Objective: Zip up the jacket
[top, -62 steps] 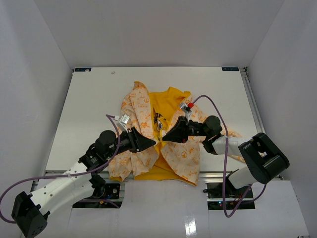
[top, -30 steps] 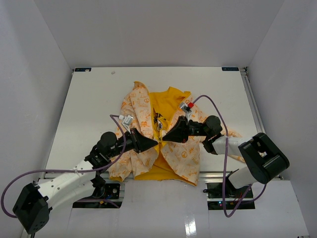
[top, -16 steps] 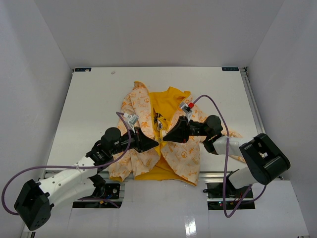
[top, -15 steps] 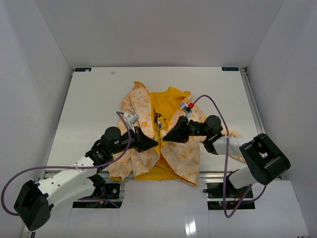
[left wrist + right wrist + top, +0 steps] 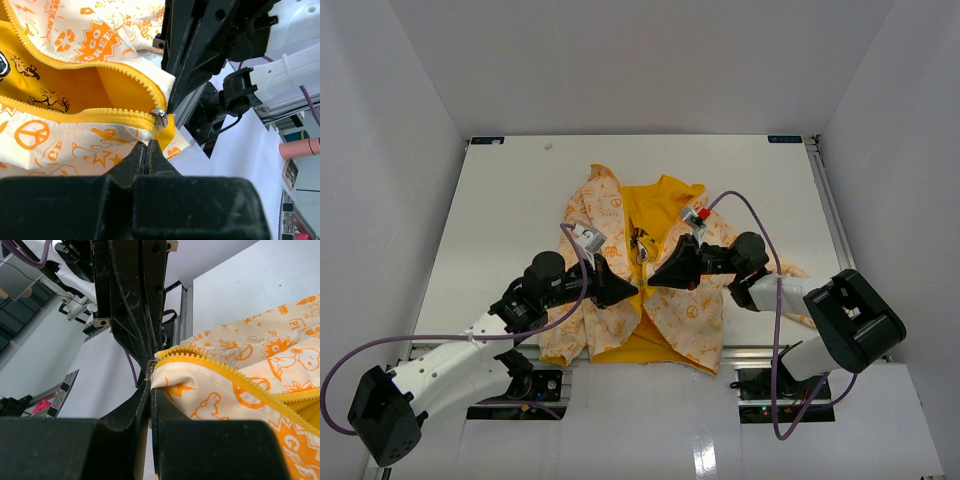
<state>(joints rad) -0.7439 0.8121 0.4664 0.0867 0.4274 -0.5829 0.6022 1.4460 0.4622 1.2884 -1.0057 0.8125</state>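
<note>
The jacket (image 5: 610,215) lies open on the white table, cream with orange print, its yellow lining (image 5: 655,205) showing. My left gripper (image 5: 637,292) and right gripper (image 5: 652,282) meet tip to tip at the lower front of the jacket. In the left wrist view my left gripper (image 5: 148,144) is shut on the jacket's cream edge (image 5: 75,145), just below the metal zipper slider (image 5: 160,117). In the right wrist view my right gripper (image 5: 151,385) is shut on the opposite fabric edge (image 5: 240,390), beside the slider (image 5: 150,366). The yellow zipper teeth (image 5: 235,375) stand apart above the slider.
The white table (image 5: 500,200) is boxed in by white walls on three sides. A metal rail (image 5: 750,352) runs along the near edge. Purple cables (image 5: 765,230) loop from both arms. A small white speck (image 5: 548,146) lies at the far left.
My left arm's wrist has shifted a little forward and to the right, with its tip staying at the zipper's lower end. The right arm and the jacket have hardly moved.
</note>
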